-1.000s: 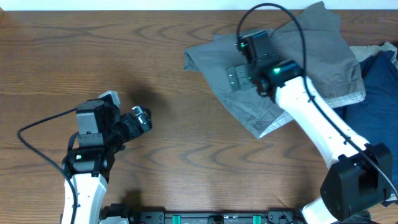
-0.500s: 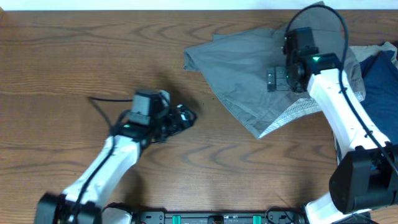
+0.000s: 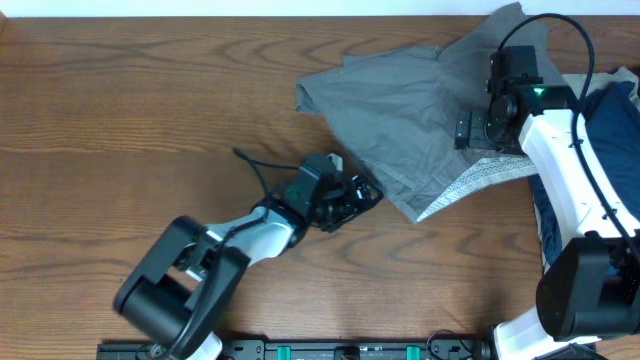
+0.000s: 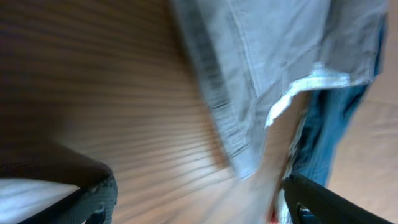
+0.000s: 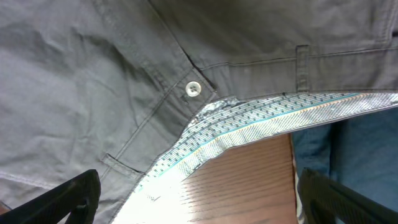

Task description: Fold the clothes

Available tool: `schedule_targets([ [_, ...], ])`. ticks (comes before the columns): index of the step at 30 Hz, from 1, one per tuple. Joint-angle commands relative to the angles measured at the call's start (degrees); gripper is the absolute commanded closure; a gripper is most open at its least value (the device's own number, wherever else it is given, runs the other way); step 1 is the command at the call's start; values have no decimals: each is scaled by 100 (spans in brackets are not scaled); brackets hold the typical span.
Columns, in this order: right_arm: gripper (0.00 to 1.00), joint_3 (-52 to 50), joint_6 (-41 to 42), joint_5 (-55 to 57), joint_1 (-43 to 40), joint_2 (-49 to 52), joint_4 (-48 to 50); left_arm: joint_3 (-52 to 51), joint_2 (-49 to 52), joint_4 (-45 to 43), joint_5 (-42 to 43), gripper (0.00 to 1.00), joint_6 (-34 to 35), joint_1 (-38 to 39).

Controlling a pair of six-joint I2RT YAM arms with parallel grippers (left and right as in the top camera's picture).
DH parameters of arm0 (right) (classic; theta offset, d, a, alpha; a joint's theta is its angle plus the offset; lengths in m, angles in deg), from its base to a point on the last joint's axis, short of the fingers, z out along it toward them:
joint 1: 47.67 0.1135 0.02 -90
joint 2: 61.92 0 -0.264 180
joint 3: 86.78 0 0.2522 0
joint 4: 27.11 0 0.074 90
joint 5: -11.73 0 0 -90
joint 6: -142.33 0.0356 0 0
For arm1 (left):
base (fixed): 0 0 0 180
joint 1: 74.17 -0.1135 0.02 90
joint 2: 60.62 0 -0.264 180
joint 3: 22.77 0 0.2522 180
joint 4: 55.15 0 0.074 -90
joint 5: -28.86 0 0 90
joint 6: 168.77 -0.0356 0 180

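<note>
The grey shorts [image 3: 410, 110] lie crumpled at the table's back right, with the patterned inner waistband [image 3: 480, 178] turned out at the near edge. My left gripper [image 3: 362, 196] is open and empty, low over the wood just left of the shorts' near hem [image 4: 217, 93]. My right gripper [image 3: 472, 130] hovers open over the shorts' right part. Its view shows the waist button [image 5: 193, 89], a belt loop [image 5: 301, 65] and the pale lining [image 5: 249, 127], with nothing held between the fingers [image 5: 199, 199].
A navy blue garment [image 3: 610, 130] lies at the right edge, partly under the right arm; it also shows in the right wrist view [image 5: 348, 149] and the left wrist view [image 4: 323, 124]. Bare brown table [image 3: 150, 110] spreads to the left.
My left arm has swung right across the table up to the shorts' near hem. My right gripper has moved right over the shorts, from the middle to the waistband side.
</note>
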Motion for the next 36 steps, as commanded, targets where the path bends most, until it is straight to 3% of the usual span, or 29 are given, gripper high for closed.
schedule_targets([
  [1, 1, 15, 101, 61, -105, -310, -37, 24, 520, -444, -326, 18, 680, 234],
  [5, 1, 15, 101, 61, -120, -514, -39, 79, 999, -1246, -415, 20, 765, 461],
  [12, 1, 15, 101, 59, -120, -745, -44, 481, 1556, -1285, -570, 25, 754, 553],
  [14, 1, 15, 101, 61, -120, -761, -46, 560, 1659, -1287, -619, 39, 732, 551],
  [15, 1, 15, 101, 61, -120, -763, -46, 570, 1676, -1274, -627, 51, 732, 546],
  [17, 1, 15, 101, 61, -120, -761, -48, 570, 1674, -1261, -643, 91, 501, 531],
  [20, 1, 15, 103, 61, -125, -761, -46, 570, 1596, -1029, -492, 94, -144, 442],
  [24, 1, 13, 101, 61, -125, -761, -48, 570, 1200, 201, 85, 94, -988, 22],
  [28, 1, 13, 101, 61, -125, -758, -39, 570, 195, 2295, 529, 94, -2245, -763],
  [32, 1, 13, 98, -35, -125, -732, -35, 570, -1338, 4406, 433, 94, -3700, -1849],
  [36, 1, -15, -76, -470, -122, -691, -39, 570, -2865, 5818, -442, 94, -4120, -3287],
])
